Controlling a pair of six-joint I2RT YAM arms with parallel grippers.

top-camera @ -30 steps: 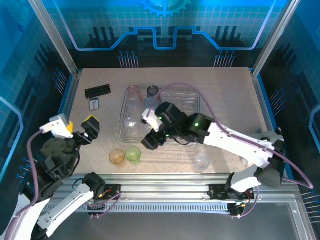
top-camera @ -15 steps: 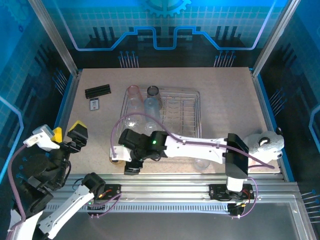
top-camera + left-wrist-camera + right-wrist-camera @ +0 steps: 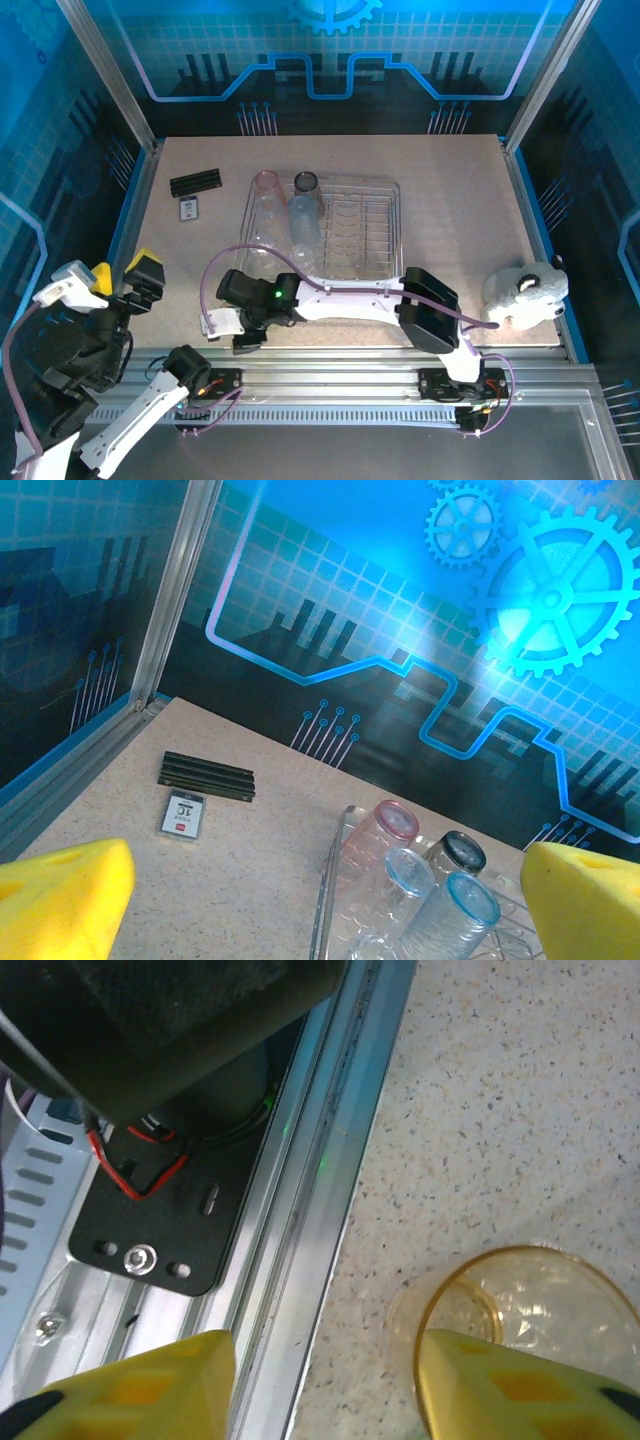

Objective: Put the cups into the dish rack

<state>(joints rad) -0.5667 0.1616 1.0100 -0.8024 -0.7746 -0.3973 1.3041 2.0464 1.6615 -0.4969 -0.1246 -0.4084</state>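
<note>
An orange cup (image 3: 535,1325) stands mouth up on the table by the front rail. My right gripper (image 3: 325,1390) is open over its left rim: one yellow finger (image 3: 520,1390) is at the cup's mouth, the other (image 3: 130,1385) is over the rail. In the top view the right gripper (image 3: 236,326) is low at the near left edge. The dish rack (image 3: 372,232) holds a pink cup (image 3: 265,196), a grey-rimmed cup (image 3: 305,184) and a clear blue-rimmed cup (image 3: 303,226). My left gripper (image 3: 122,277) hangs open and empty, far left.
A black ridged bar (image 3: 195,183) and a small card (image 3: 188,208) lie at the back left. A white plush toy (image 3: 525,295) sits at the right edge. The right arm (image 3: 350,298) stretches across the near table in front of the rack.
The right arm swung from the rack down to the near left edge, over the orange cup, and its jaws narrowed. The left arm drew back to the left.
</note>
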